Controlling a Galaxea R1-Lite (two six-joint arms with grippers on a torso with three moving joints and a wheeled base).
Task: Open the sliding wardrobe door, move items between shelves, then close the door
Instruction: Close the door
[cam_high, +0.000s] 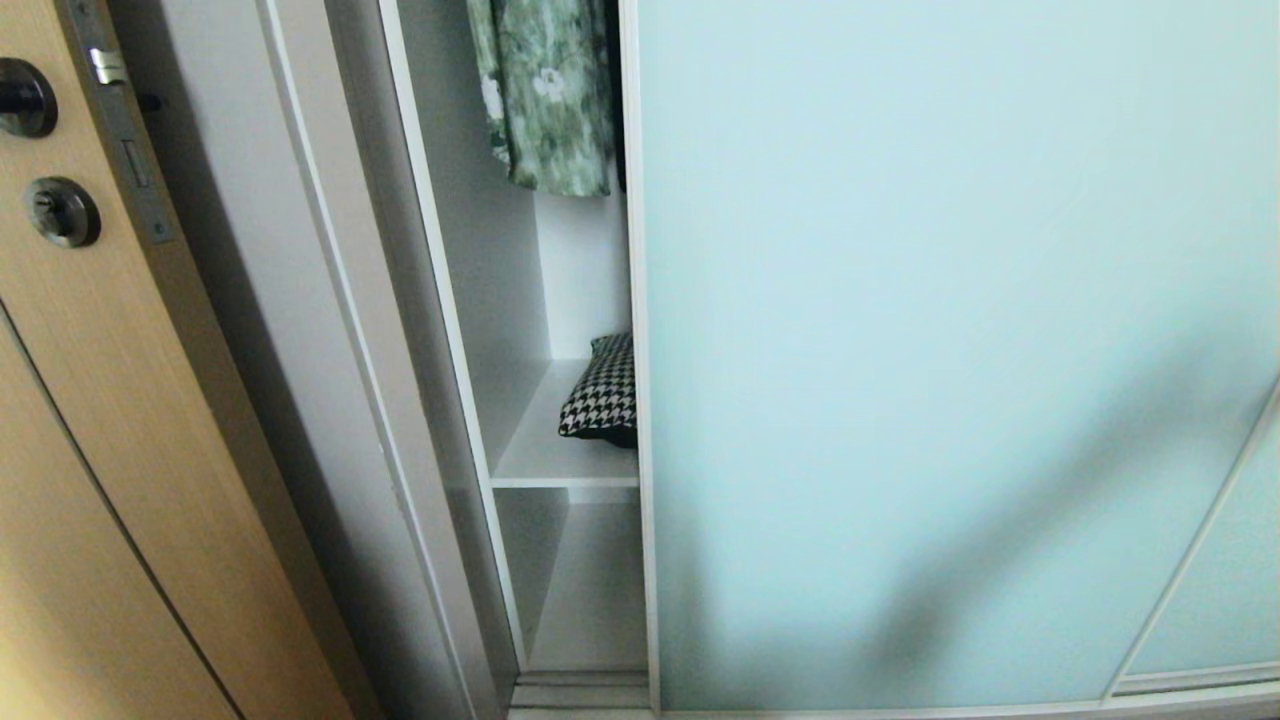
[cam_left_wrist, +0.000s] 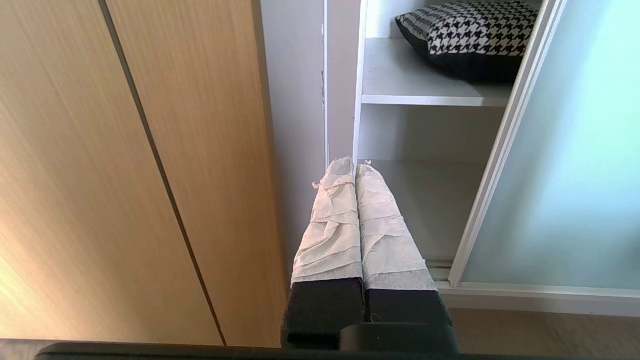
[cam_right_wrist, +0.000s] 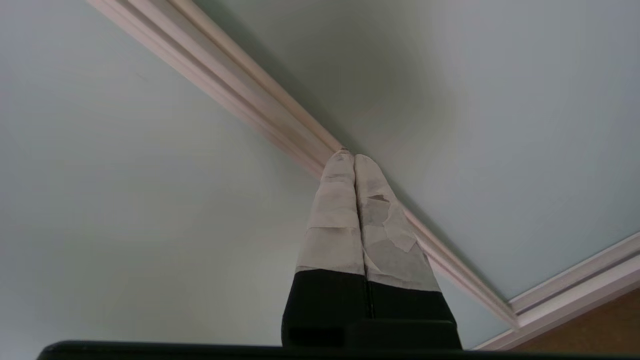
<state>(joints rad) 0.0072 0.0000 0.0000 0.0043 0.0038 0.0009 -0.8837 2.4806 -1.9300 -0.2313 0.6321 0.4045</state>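
While sliding wardrobe door (cam_high: 940, 350) hides houndstooth cushion (cam_high: 603, 395) (partly), green garment (cam_high: 545, 95) above

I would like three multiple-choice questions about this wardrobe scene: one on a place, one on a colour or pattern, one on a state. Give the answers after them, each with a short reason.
1. Where does the houndstooth cushion lie?
A. on the floor outside the wardrobe
B. on a white shelf inside the wardrobe
C. on the hanging rail

2. What hangs above that cushion?
A. a green floral garment
B. a red towel
C. a yellow bag

3. How does the sliding wardrobe door stand?
A. fully shut
B. taken off its track
C. partly open, leaving a narrow gap at its left

Answers:
1 B: the cushion rests on the board, partly hidden by the door's edge.
2 A: green flowered cloth shows at the top of the gap.
3 C: shelf and cushion show through the gap.
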